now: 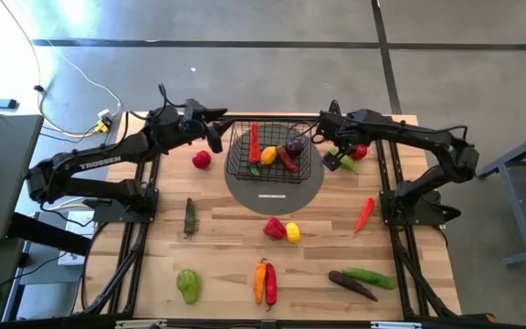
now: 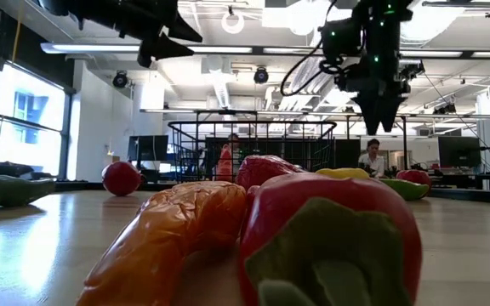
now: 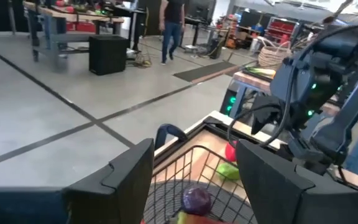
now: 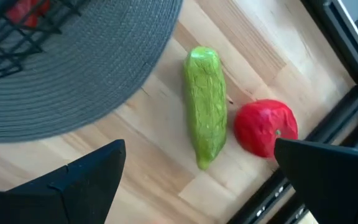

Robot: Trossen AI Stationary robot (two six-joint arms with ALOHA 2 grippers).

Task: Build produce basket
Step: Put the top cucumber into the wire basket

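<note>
The black wire basket (image 1: 272, 153) stands on a round grey mat (image 1: 274, 190) and holds several pieces of produce, among them a red pepper (image 1: 255, 142), a yellow one (image 1: 268, 155) and a purple eggplant (image 3: 197, 200). My left gripper (image 1: 214, 137) hovers open by the basket's far left corner, above its rim (image 3: 194, 167). My right gripper (image 1: 332, 153) is open and raised above the table to the right of the basket. Below it, a green pepper (image 4: 205, 106) and a red tomato (image 4: 266, 127) lie on the wood beside the mat (image 4: 73, 74).
More produce lies loose on the table: a red tomato (image 1: 202, 159), a dark cucumber (image 1: 190, 217), a red pepper (image 1: 275, 228) with a lemon (image 1: 292, 232), a green pear (image 1: 187, 285), orange and red peppers (image 1: 265, 282), an eggplant (image 1: 352, 285) and a red chili (image 1: 364, 214).
</note>
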